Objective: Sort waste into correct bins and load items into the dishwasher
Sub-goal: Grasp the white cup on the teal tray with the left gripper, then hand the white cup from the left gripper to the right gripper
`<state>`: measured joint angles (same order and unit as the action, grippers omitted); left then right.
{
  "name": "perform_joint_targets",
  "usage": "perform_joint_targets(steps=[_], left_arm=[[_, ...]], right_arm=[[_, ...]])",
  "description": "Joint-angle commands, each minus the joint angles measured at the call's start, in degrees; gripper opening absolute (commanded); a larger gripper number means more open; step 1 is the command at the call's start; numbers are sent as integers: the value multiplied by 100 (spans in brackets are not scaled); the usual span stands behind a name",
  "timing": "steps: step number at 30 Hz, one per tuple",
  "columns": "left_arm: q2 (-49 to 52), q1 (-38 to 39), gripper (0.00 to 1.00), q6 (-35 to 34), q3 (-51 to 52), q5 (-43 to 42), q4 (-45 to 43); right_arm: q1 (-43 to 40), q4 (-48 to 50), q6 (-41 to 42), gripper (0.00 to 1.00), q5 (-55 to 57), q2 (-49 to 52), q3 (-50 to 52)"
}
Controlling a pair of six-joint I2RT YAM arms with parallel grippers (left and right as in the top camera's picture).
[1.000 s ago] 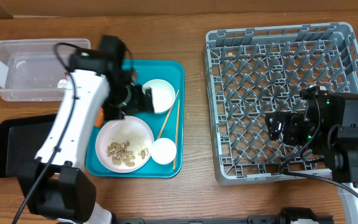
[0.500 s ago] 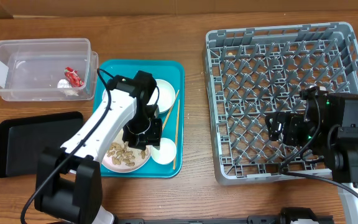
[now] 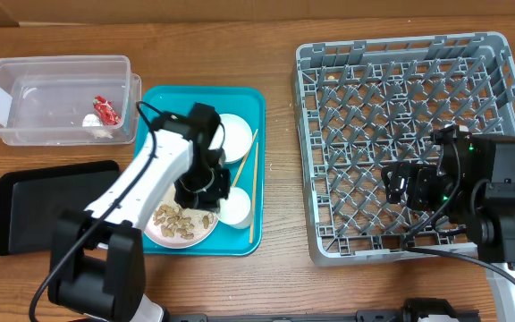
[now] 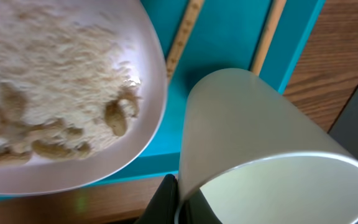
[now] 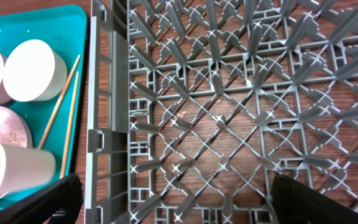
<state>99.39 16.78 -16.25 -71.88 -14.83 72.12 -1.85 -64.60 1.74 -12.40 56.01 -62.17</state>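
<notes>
My left gripper (image 3: 211,193) is down over the teal tray (image 3: 250,97) and shut on the rim of the small white cup (image 4: 260,143), one finger inside and one outside (image 4: 180,204). The cup (image 3: 237,207) leans beside the plate (image 3: 181,225) of rice and nut pieces (image 4: 55,106). Chopsticks (image 3: 249,179) lie along the tray's right side, and a white bowl (image 3: 232,134) sits at its back. In the clear tub (image 3: 52,63) lie a red wrapper (image 3: 105,109) and a white scrap (image 3: 93,121). My right gripper (image 5: 179,205) hangs open over the grey dish rack (image 3: 401,54).
A flat black tray (image 3: 34,201) lies at the front left, below the tub. The rack's upright pegs (image 5: 229,93) fill its floor under my right gripper. Bare wooden table (image 3: 280,179) runs between the teal tray and the rack.
My left arm swung from the tub side to the front right of the teal tray, and its gripper closed on the cup's rim. The right arm has stayed still.
</notes>
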Motion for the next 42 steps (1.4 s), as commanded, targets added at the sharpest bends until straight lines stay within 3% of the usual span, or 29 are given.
perform_joint_targets(steps=[1,5,8,10,16,26,42], left_arm=[[-42,-590,4,361,-1032,-442,216],[-42,-968,4,1034,-1749,-3283,-378],[-13,-807,4,1298,-1738,-5285,-1244],[-7,-610,4,1303,-1738,-5807,-1552],[-7,-385,4,1132,-1738,-6006,-1644],[-7,-356,4,1097,-1738,-6113,-1646],[-7,278,4,693,-1738,-6116,-2127]], right_arm=[[-11,258,24,100,31,-2,-164],[-11,903,9,100,-468,264,-164],[-11,1392,-654,100,-2323,802,-160],[-11,1582,-1073,100,-3499,1224,-160],[-11,1770,-2319,100,-5783,2035,-160],[0,2695,-2273,100,-7534,2245,-160],[111,2822,-2103,100,-7381,2251,-160]])
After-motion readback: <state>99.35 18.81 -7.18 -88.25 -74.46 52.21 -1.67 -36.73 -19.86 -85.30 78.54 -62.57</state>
